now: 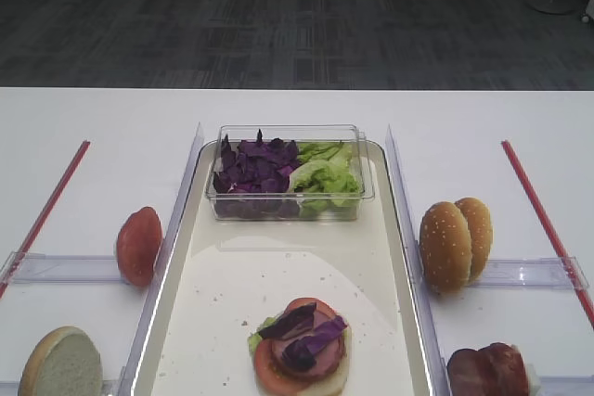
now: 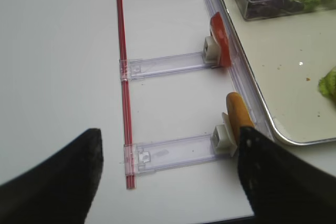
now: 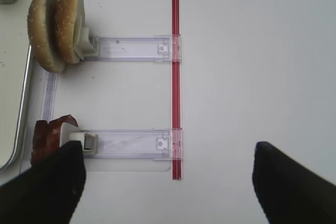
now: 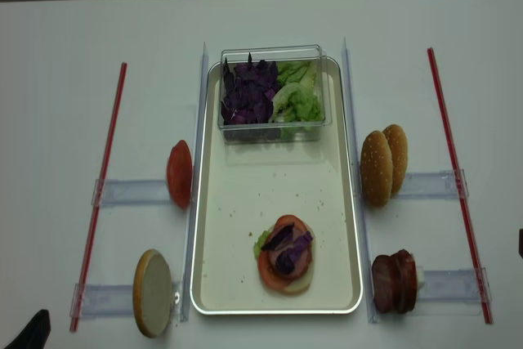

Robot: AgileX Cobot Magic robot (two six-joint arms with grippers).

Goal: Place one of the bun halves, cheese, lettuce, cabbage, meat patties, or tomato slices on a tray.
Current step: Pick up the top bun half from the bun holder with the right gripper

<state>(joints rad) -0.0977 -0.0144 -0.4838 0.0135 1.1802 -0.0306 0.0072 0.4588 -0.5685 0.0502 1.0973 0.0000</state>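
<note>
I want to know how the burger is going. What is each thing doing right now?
Burger stack: lying on the tray, purple cabbage on top.
Tray: flat on the table.
Clear box: open, holding cabbage and lettuce.
Sesame bun tops: two standing on edge in a holder.
Meat patties: standing on edge.
Tomato slice: standing on edge.
Right claw: open, empty.
Left claw: open, empty.

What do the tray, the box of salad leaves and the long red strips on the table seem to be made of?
The tray looks like cream enamel or plastic with a shiny metal rim, since the edge glints. The box seems to be clear hard plastic: the cabbage and lettuce show through its walls. The red strips look like thin glossy plastic or tape; which, I cannot tell.
</note>
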